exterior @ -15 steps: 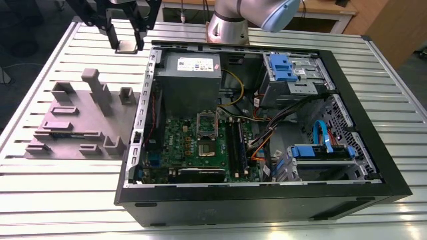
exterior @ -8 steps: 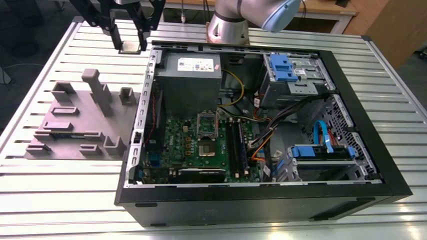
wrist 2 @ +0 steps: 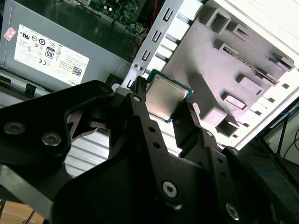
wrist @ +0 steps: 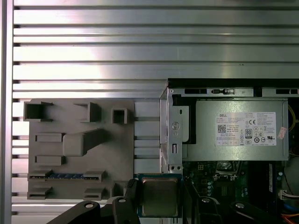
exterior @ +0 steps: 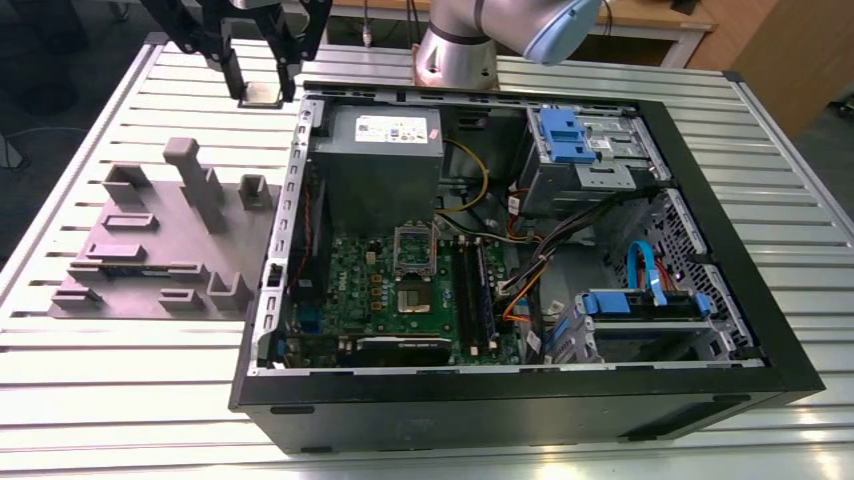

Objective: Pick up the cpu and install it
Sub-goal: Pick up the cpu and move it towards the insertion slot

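The cpu (wrist 2: 164,97), a small square chip with a silvery top and a thin rim, sits clamped between my two black fingers (wrist 2: 140,109) in both wrist views, cpu (wrist: 160,196) included. In the exterior view my gripper (exterior: 260,88) hangs above the slatted table, just off the far corner of the open computer case on the exterior view's left, shut on the cpu (exterior: 262,96). The motherboard's dark square socket (exterior: 411,299) lies inside the case, with its silver frame (exterior: 415,246) beside it, well apart from the gripper.
A grey parts fixture (exterior: 160,250) with raised holders lies on the table on the exterior view's left of the case (exterior: 534,400). Inside the case are the power supply (exterior: 380,150), drive cages with blue clips (exterior: 574,135), memory sticks (exterior: 474,290) and loose cables. The arm's base (exterior: 461,50) stands behind.
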You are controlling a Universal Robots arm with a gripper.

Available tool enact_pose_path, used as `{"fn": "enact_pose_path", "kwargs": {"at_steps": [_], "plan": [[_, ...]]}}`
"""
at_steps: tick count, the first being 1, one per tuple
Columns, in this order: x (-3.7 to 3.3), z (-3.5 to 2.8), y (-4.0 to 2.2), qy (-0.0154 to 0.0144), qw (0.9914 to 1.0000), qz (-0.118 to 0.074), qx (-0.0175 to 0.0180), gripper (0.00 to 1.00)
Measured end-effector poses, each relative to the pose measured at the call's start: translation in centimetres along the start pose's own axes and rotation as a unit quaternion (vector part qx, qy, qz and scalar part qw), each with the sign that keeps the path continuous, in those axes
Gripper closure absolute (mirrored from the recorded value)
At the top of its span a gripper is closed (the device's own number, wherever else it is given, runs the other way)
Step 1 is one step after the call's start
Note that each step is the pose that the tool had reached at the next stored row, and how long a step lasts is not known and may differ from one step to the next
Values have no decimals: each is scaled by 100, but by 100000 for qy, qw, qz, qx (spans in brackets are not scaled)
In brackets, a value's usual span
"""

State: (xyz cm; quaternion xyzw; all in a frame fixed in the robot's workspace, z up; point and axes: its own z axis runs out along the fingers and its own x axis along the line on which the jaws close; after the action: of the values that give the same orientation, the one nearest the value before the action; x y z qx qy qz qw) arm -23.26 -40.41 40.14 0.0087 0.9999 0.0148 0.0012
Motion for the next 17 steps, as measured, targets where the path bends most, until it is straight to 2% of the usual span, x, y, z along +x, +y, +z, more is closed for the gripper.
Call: {"fn": "enact_pose_path", "kwargs": {"at_steps": [6, 12, 17], "plan": [[-3, -1, -10, 1, 100000, -14, -1, 53], [-3, -4, -130, 2, 100000, -1, 0, 53], [-11, -4, -149, 4, 100000, -4, 4, 53]]}}
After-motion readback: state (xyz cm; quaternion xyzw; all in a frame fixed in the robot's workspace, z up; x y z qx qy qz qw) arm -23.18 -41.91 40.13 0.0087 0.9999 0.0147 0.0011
